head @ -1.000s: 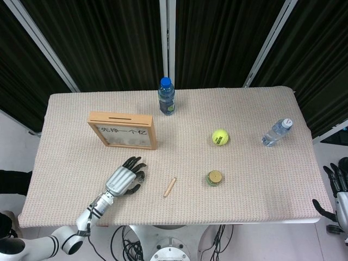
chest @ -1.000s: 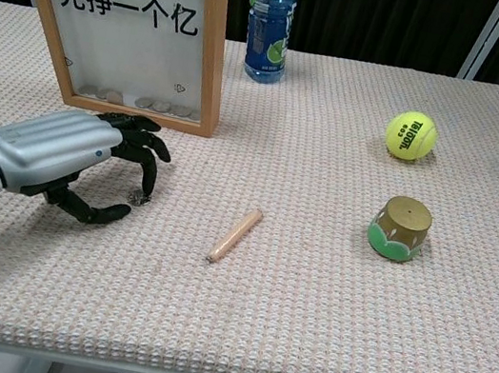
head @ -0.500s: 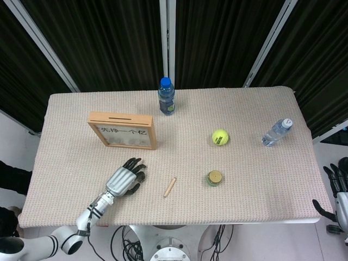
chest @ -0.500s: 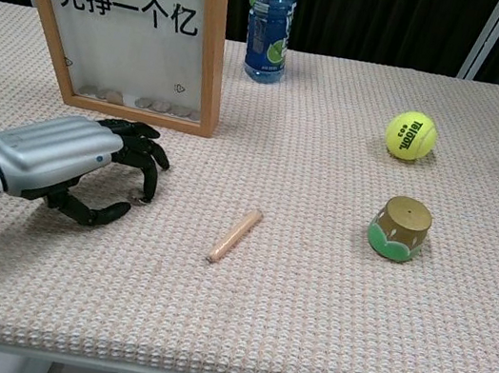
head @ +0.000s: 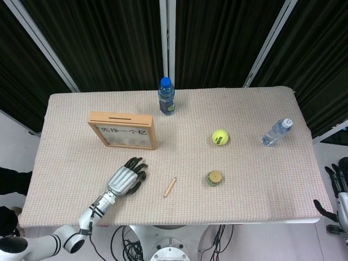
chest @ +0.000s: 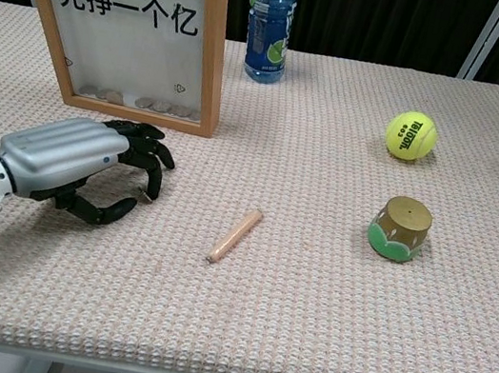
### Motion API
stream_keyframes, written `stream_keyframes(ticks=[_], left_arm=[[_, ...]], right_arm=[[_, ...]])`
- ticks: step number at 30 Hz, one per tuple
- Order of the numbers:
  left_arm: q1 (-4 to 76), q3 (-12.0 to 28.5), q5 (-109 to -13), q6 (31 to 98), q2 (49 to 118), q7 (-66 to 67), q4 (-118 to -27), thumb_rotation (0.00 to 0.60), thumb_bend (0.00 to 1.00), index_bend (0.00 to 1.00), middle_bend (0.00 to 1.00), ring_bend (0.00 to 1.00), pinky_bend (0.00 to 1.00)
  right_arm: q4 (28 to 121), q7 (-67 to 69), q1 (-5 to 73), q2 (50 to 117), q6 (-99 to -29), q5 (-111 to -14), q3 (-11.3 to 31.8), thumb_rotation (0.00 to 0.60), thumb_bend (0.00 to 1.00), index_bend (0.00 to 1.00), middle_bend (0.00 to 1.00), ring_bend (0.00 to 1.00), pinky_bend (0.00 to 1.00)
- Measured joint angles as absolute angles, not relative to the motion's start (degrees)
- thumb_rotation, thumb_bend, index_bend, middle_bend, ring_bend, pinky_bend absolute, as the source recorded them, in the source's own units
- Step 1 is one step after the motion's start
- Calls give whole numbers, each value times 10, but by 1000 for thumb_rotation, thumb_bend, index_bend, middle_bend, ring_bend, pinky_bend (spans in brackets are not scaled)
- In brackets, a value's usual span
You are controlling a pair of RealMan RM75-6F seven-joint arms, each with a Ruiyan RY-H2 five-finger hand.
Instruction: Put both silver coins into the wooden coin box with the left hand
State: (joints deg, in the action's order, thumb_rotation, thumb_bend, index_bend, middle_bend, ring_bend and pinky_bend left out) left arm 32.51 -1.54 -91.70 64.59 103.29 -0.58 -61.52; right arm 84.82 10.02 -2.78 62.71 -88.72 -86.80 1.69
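Now the left hand (chest: pixel 79 166) sits in much the same place as a second ago, fingers curled down onto the mat with tips close together; whether a silver coin is pinched beneath them I cannot tell, so the pickup looks unfinished. Just right of the hand lies a wooden dowel (chest: pixel 234 235), with open mat between. Directly beyond the fingertips stands the wooden coin box (chest: pixel 123 24), slot on its top edge, coins already showing inside. The table's near edge (head: pixel 163 223) runs close behind the wrist. The right hand (head: pixel 338 187) hangs off the far right, fingers spread.
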Motion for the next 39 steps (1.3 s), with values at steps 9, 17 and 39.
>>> stream_keyframes(ticks=[9, 17, 39], left_arm=[[330, -11, -921, 655, 1047, -15, -593, 600, 248, 479, 185, 12, 99], [333, -5, -926, 670, 1050, -17, -582, 600, 248, 493, 199, 12, 101], [336, -6, -926, 676, 1048, -25, -578, 600, 354, 549, 217, 24, 103]], right_arm=[[843, 106, -28, 627, -885, -865, 18, 600, 176, 0, 0, 0, 0], [843, 107, -28, 626, -883, -863, 18, 600, 178, 0, 0, 0, 0], [848, 101, -25, 624, -874, -860, 18, 600, 178, 0, 0, 0, 0]])
